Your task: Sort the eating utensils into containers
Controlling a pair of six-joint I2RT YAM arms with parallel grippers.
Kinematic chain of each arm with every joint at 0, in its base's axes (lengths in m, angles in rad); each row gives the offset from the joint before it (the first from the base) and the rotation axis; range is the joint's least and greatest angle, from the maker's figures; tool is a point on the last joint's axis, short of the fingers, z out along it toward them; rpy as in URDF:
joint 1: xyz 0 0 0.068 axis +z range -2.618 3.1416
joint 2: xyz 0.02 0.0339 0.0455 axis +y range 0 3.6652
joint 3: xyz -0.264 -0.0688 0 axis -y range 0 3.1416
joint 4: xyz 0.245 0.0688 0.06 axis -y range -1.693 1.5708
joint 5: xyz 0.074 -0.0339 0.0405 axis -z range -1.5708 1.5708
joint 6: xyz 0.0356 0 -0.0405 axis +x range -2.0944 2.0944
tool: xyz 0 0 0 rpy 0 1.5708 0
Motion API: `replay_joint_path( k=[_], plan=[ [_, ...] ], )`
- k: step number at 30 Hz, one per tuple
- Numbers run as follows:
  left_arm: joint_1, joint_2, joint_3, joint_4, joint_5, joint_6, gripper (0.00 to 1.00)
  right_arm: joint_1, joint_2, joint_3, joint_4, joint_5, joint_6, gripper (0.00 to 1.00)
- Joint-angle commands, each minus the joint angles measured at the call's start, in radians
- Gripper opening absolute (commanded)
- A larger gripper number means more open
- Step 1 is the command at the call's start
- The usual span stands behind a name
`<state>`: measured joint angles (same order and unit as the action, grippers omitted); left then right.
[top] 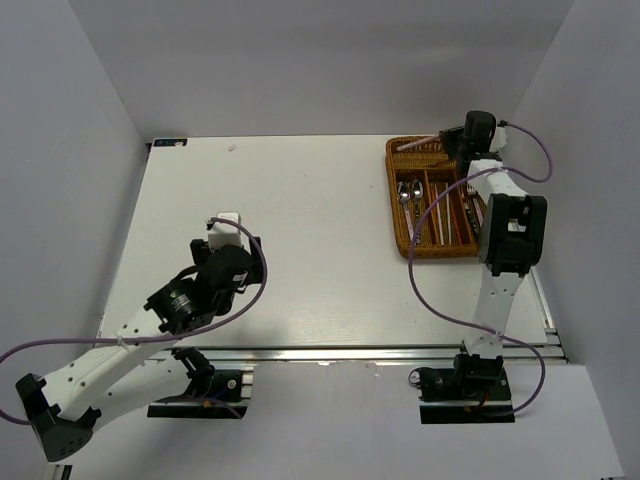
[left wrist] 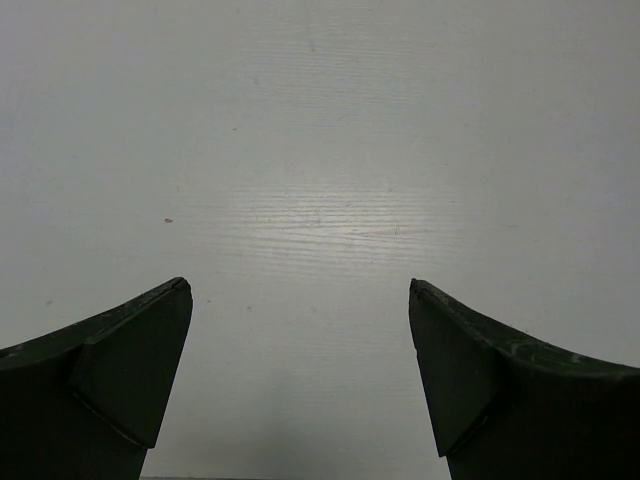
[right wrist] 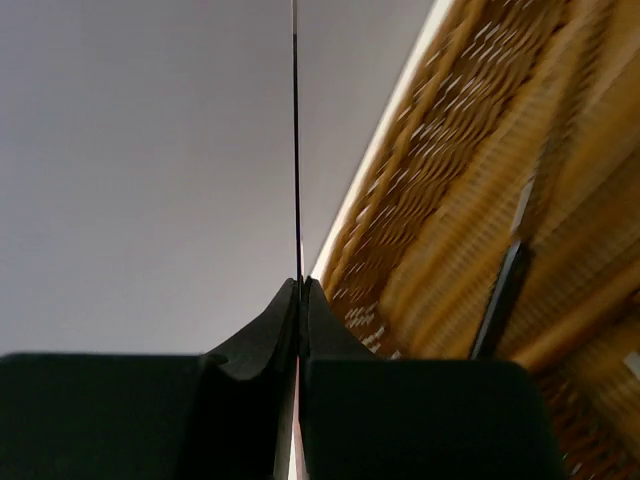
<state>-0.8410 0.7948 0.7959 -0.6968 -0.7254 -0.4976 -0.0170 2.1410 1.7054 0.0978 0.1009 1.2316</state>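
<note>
The brown wicker tray (top: 398,205) sits at the far right of the table. Two silver spoons (top: 408,195) lie in its left slot, and white chopsticks (top: 437,215) and red chopsticks (top: 461,215) lie in the slots to the right. My right gripper (top: 450,141) is over the tray's far crosswise slot, shut on a pinkish-handled knife (top: 416,146) whose handle points left. In the right wrist view the gripper (right wrist: 301,285) pinches the knife's blade (right wrist: 296,140), seen edge-on, beside the tray's wall (right wrist: 470,150). My left gripper (top: 228,222) is open and empty over bare table (left wrist: 300,285).
The white table (top: 320,230) is boxed in by white walls at the back and sides. The right arm's purple cable (top: 425,270) loops over the table beside the tray. A dark flat utensil (right wrist: 503,295) lies in the tray in the right wrist view.
</note>
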Motion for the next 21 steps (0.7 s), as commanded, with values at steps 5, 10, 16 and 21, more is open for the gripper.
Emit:
replay_joint_path(
  k=[5, 10, 16, 21],
  plan=[
    [-0.003, 0.078, 0.003, 0.019, 0.014, 0.016, 0.98, -0.035, 0.135, 0.2, -0.064, 0.068, -0.055, 0.0],
    [-0.003, 0.13, 0.011, 0.016, 0.02, 0.021, 0.98, -0.032, 0.151, 0.174, -0.03, 0.049, -0.04, 0.34],
    [-0.001, 0.104, 0.005, 0.025, 0.026, 0.024, 0.98, -0.032, 0.12, 0.171, -0.047, 0.095, -0.08, 0.8],
    [-0.001, 0.101, 0.005, 0.022, 0.018, 0.022, 0.98, -0.032, 0.04, 0.129, -0.084, 0.158, -0.102, 0.89]
  ],
)
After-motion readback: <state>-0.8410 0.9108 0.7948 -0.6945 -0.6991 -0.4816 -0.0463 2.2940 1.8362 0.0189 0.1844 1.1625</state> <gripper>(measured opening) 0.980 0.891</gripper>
